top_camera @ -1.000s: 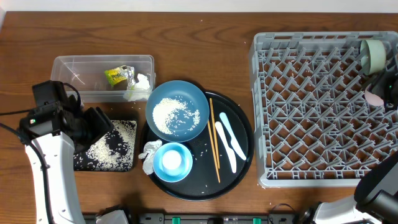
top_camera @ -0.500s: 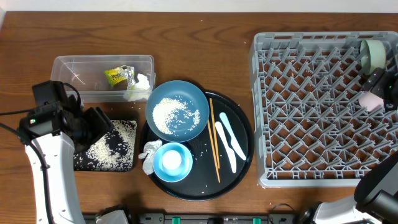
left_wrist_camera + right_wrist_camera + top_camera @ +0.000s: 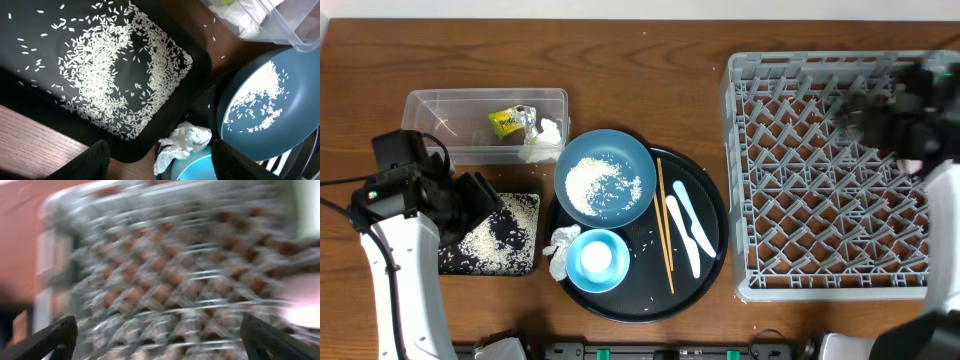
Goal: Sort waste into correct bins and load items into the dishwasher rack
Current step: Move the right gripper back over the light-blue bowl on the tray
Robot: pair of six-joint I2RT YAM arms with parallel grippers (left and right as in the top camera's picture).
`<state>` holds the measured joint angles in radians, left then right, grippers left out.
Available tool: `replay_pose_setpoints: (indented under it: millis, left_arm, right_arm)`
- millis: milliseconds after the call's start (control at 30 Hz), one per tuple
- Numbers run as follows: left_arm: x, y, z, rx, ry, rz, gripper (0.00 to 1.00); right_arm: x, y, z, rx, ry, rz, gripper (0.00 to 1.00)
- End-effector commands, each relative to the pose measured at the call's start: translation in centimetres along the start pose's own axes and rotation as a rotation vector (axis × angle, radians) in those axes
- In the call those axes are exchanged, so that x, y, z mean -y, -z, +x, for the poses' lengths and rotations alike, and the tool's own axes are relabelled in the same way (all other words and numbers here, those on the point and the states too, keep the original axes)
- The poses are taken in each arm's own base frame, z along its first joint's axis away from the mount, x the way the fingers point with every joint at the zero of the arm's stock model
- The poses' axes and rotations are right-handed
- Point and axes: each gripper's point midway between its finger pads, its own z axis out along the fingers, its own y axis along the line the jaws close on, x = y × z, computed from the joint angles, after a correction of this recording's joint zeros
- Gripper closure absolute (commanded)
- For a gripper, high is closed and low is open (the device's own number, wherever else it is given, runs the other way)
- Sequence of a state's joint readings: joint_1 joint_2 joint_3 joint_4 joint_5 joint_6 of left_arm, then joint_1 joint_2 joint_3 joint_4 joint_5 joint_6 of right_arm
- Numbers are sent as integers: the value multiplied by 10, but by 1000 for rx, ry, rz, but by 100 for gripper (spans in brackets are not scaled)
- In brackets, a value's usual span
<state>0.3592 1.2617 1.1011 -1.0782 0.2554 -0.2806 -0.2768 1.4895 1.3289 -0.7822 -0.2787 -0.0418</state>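
The large square grey plastic grid rack fills the right of the brown wooden desk; above its far right corner the right claw is blurred, fingers spread wide, empty. The round black tray carries a large blue dish with rice grains. The yellow-green snack wrapper lies in the clear plastic tub. The left claw, spread and empty, hangs over the edge of the shallow black rectangular tray.

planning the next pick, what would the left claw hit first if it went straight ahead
Probably the crumpled white tissue beside the rice-strewn black tray; depth is unclear.
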Motion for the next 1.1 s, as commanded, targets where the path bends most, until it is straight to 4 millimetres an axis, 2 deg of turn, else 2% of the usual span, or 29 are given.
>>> replay_pose_setpoints:
  millis: [0, 100, 233, 300, 433, 500, 667, 867, 1067]
  left_arm:
    - [-2, 0, -1, -2, -6, -9, 33]
    - [-2, 0, 0, -6, -5, -11, 33]
    - [-4, 0, 1, -11, -3, -20, 32]
    - [-4, 0, 2, -13, -2, -21, 28]
    - [-5, -2, 4, -21, -1, -23, 26]
    - [-5, -2, 4, -21, -1, -23, 26]
    - [-5, -2, 4, -21, -1, -23, 26]
    - [-5, -2, 4, -21, -1, -23, 25]
    - [-5, -2, 4, -21, -1, -23, 26]
  right_arm:
    - [-75, -1, 20, -71, 157, -160, 1]
    - [-137, -3, 56, -180, 295, -241, 1]
    - [-204, 4, 95, -245, 481, -330, 1]
    - [-238, 10, 113, -251, 570, -391, 1]
    - [-293, 21, 147, -258, 715, -498, 1]
    - [-312, 22, 166, -279, 770, -533, 1]
    - [-343, 19, 214, -369, 841, -575, 7]
    - [-362, 9, 267, -462, 955, -583, 12]
    - [-368, -4, 297, -481, 1025, -505, 10]
